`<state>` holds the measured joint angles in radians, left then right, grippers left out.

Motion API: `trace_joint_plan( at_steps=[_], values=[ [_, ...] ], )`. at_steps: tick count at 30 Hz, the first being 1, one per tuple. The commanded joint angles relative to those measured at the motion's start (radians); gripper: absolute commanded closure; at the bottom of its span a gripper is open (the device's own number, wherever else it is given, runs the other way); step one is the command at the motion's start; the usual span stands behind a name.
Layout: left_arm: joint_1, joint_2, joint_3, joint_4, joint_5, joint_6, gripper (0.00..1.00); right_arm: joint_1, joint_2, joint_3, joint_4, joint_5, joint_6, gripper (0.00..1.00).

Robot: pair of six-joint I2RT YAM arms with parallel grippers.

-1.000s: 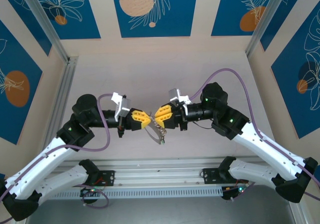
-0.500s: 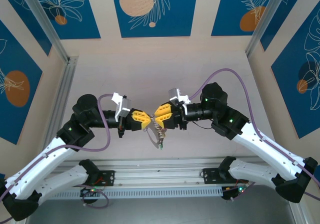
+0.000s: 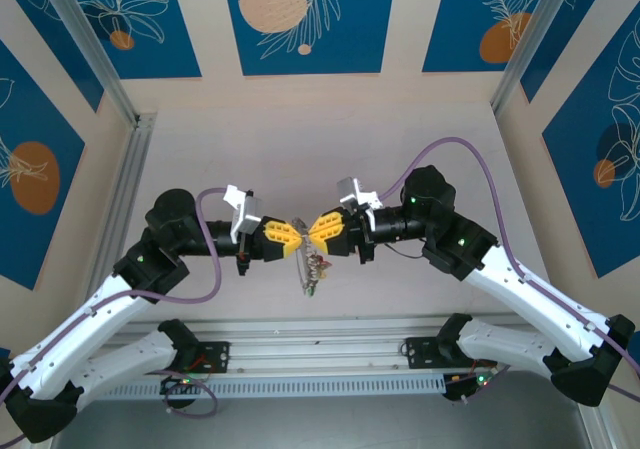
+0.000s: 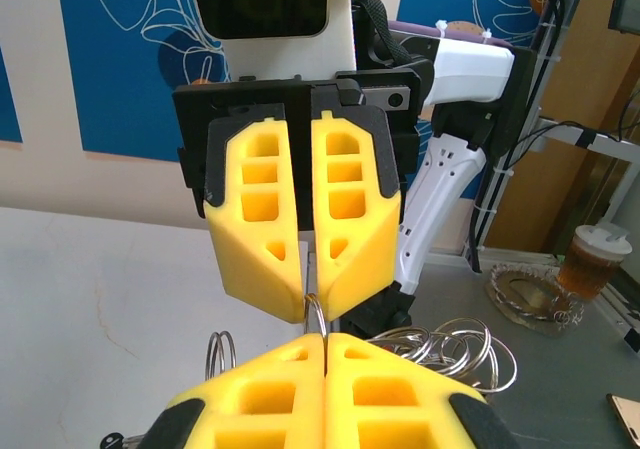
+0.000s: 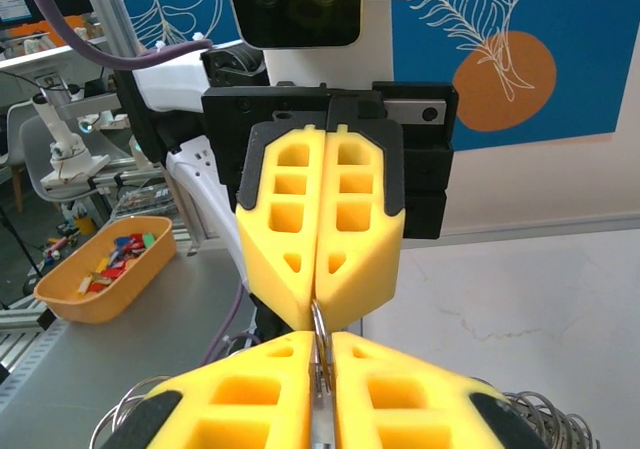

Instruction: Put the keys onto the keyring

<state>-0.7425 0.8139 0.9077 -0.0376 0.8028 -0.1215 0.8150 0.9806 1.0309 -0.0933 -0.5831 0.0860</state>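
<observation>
My two grippers meet tip to tip above the middle of the table. The left gripper is shut on a thin wire loop of the keyring. That loop runs on into the tips of the right gripper. Its yellow fingers stand almost together. A thin grey metal strip, seemingly a key's blade, lies between them beside the loop. The keyring's remaining part hangs below both grippers, with small wire rings on it. Coloured key heads are too small to make out.
Aluminium rails run along the table's near edge and left side. Blue patterned panels wall in the back and sides. An orange bin of small coloured pieces stands off the table behind the left arm.
The two grippers have stayed in place, tip to tip. The right jaws have narrowed. The hanging keyring has swung from slanting right to hanging nearly straight down.
</observation>
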Motion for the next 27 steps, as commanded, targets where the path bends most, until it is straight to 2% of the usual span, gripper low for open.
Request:
trace_joint_plan(
  at_steps=[1,7,11,15,20,23,25,27],
  values=[
    [-0.012,-0.004,0.015,0.044,-0.01,0.024,1.0,0.004,0.009,0.007,-0.024,-0.032,-0.011,0.85],
    [-0.011,-0.002,0.019,0.047,-0.02,0.022,1.0,0.007,0.007,-0.006,-0.029,-0.037,-0.01,0.86],
    [-0.011,0.004,0.019,0.053,-0.02,0.019,1.0,0.007,-0.003,-0.008,-0.023,-0.033,-0.015,0.99],
    [-0.012,0.008,0.022,0.045,-0.033,0.023,1.0,0.009,-0.01,-0.004,-0.032,-0.005,-0.02,1.0],
    [-0.011,0.033,0.085,-0.138,-0.078,0.098,1.0,0.016,0.001,0.072,-0.2,0.077,-0.114,1.0],
    [-0.011,0.047,0.154,-0.306,-0.122,0.169,0.71,0.021,0.054,0.168,-0.352,0.165,-0.181,1.0],
    [-0.012,0.052,0.199,-0.407,-0.163,0.22,0.61,0.039,0.093,0.228,-0.437,0.238,-0.223,1.0],
    [-0.012,0.064,0.247,-0.499,-0.205,0.272,0.59,0.06,0.117,0.266,-0.484,0.283,-0.252,1.0]
  ],
)
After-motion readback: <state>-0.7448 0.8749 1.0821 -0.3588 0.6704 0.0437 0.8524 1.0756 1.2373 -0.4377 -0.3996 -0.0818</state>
